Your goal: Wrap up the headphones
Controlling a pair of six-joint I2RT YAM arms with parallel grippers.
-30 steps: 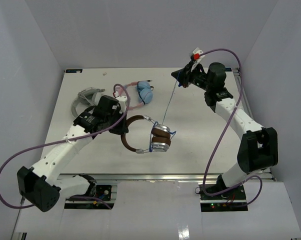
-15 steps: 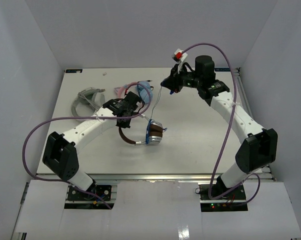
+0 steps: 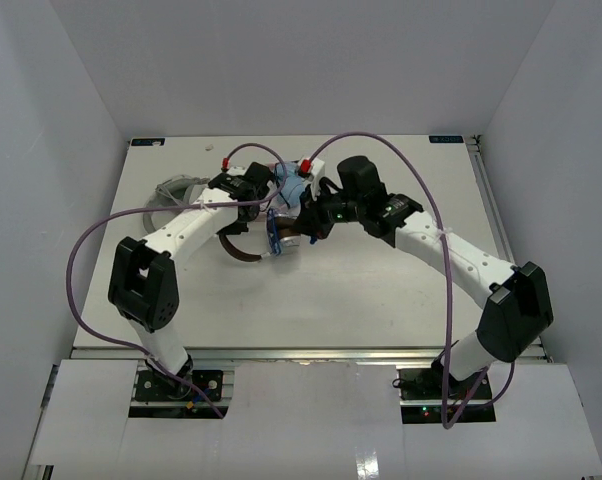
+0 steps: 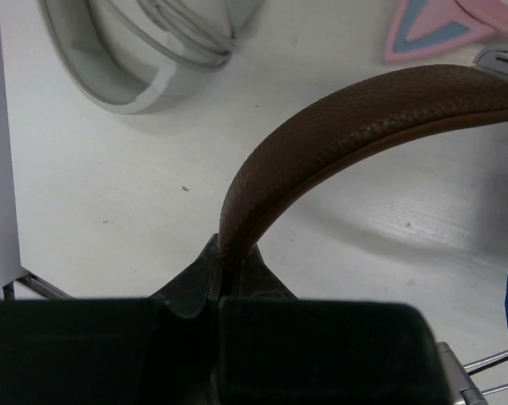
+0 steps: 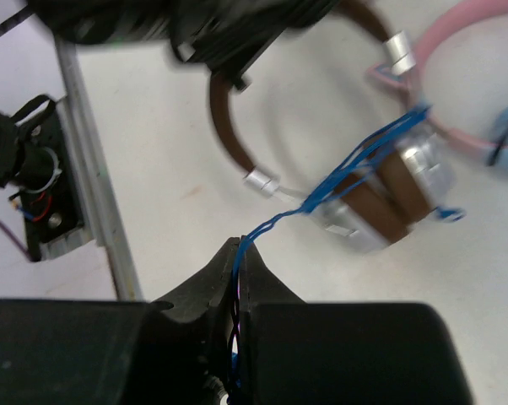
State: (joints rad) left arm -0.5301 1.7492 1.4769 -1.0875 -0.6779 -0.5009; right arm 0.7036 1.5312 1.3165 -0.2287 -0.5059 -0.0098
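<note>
The headphones [image 3: 239,254], with brown headband and silver cups, are held just over the table's middle back. My left gripper [image 3: 249,207] is shut on the brown headband [image 4: 338,126], which arcs up and right from the jaws [image 4: 224,253]. My right gripper [image 3: 307,226] sits right beside the cups and is shut on the thin blue cable [image 5: 355,160], its tips [image 5: 240,246] pinching twisted strands. The cable runs up to the folded-together cups [image 5: 389,202] and loops around them. The headband [image 5: 233,135] and my left gripper show above them in the right wrist view.
A grey-white pair [image 3: 171,192] lies at the back left, close to my left arm, and also shows in the left wrist view [image 4: 153,51]. The pink cat-ear pair with light blue cups [image 3: 293,185] lies just behind the headphones [image 5: 456,67]. The table's metal edge rail [image 5: 94,169] shows.
My right gripper has swung left and down from the back right to the cups, keeping the cable. My left gripper has carried the headphones back and left. The free cable is now short.
</note>
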